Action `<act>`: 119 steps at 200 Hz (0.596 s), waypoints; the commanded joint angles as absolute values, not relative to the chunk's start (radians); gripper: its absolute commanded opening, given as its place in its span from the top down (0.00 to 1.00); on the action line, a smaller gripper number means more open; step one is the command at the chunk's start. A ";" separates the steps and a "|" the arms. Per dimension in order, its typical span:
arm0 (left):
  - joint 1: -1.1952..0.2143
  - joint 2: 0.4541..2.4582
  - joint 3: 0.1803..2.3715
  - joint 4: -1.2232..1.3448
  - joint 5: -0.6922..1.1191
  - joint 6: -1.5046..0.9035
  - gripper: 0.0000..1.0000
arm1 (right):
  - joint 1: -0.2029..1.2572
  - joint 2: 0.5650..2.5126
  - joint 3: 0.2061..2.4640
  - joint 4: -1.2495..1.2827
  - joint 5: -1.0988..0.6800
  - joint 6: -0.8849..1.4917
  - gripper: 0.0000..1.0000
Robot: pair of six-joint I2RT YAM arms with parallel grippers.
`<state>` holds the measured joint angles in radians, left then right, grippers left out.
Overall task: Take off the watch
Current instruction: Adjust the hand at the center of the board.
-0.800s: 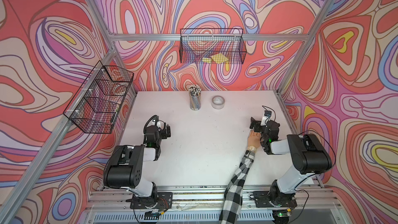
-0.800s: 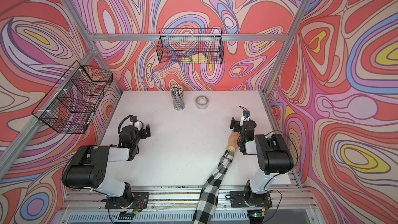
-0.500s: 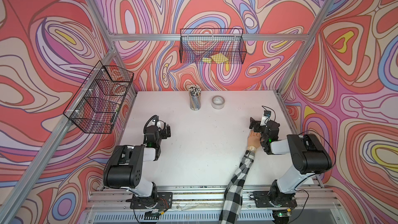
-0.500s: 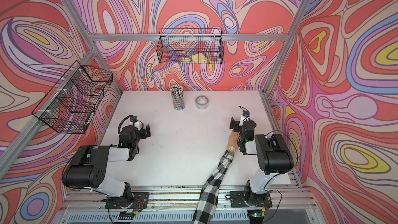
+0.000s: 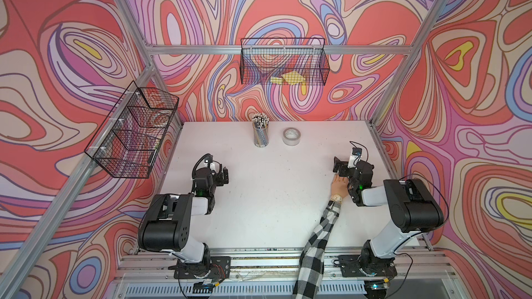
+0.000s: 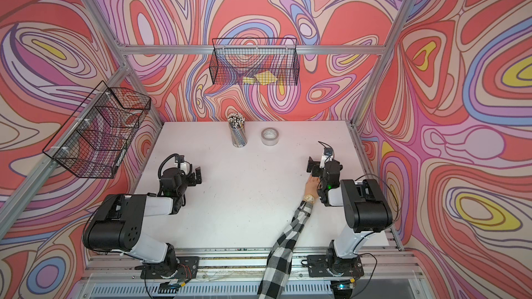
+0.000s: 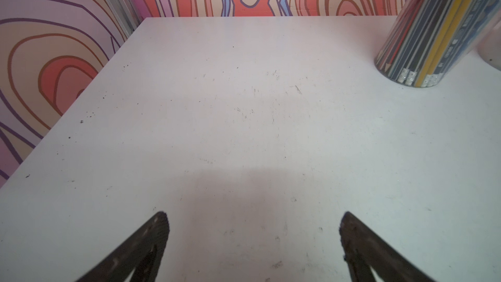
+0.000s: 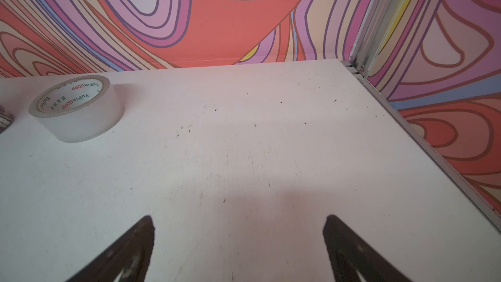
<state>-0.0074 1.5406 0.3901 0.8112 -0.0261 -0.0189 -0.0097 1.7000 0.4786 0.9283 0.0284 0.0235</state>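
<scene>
Sleeve (image 5: pixel 315 243): a black-and-white checked sleeve enters at the bottom edge, right of centre, and slants up-frame across the white bench (image 5: pixel 273 211).
Watch (image 5: pixel 336 197): we find it strapped round the wrist just above the cuff, right of centre in both top views. The strap is pale and the dial is too small to read.
Hand (image 5: pixel 338 186): it lies on the bench just above the watch. The fingers reach the right jaws, and we cannot tell whether they touch.
Right jaws: spread wide and grasping nothing. In the right wrist view we see only bare bench between them.
Left jaws: likewise spread and empty, left of centre, well apart from the watch.
Pencil cup (image 5: pixel 260 136): upright, upper centre, near the bench's far edge.
Tape roll (image 5: pixel 291 136): lying flat, just right of the pencil cup.
Back-wall basket (image 5: pixel 250 61): black wire, with yellow pieces (image 5: pixel 292 77) inside.
Side basket (image 5: pixel 132 130): black wire, at middle left.
</scene>
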 commanded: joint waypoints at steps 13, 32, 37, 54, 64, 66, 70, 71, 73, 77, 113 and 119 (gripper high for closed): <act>-0.010 1.452 0.460 0.667 -0.079 -0.027 0.01 | -0.007 1.651 0.446 0.959 0.060 0.033 0.02; -0.022 1.389 0.556 0.473 -0.128 -0.040 0.01 | -0.006 1.585 0.464 0.874 0.089 0.041 0.02; -0.024 1.375 0.581 0.421 -0.140 -0.060 0.01 | -0.007 1.568 0.471 0.844 0.093 0.040 0.02; -0.036 1.329 0.636 0.283 -0.174 -0.123 0.03 | -0.007 1.504 0.500 0.742 0.096 0.048 0.02; -0.061 1.303 0.637 0.256 -0.198 -0.142 0.03 | -0.006 1.476 0.525 0.670 0.116 0.074 0.02; -0.068 1.296 0.636 0.254 -0.206 -0.144 0.04 | -0.007 1.470 0.532 0.653 0.121 0.082 0.02; -0.083 1.286 0.632 0.251 -0.221 -0.145 0.04 | -0.005 1.461 0.549 0.615 0.131 0.100 0.02; -0.086 1.283 0.630 0.250 -0.224 -0.146 0.04 | -0.007 1.458 0.553 0.607 0.133 0.103 0.02; -0.094 1.279 0.629 0.248 -0.230 -0.147 0.04 | -0.006 1.455 0.561 0.583 0.139 0.112 0.02; -0.107 1.271 0.625 0.244 -0.245 -0.150 0.04 | -0.007 1.450 0.581 0.543 0.150 0.129 0.02; -0.217 1.208 0.636 0.148 -0.330 -0.203 0.05 | -0.008 1.431 0.748 0.218 0.187 0.273 0.02; -0.234 1.197 0.641 0.133 -0.342 -0.209 0.05 | -0.008 1.432 0.772 0.177 0.188 0.296 0.02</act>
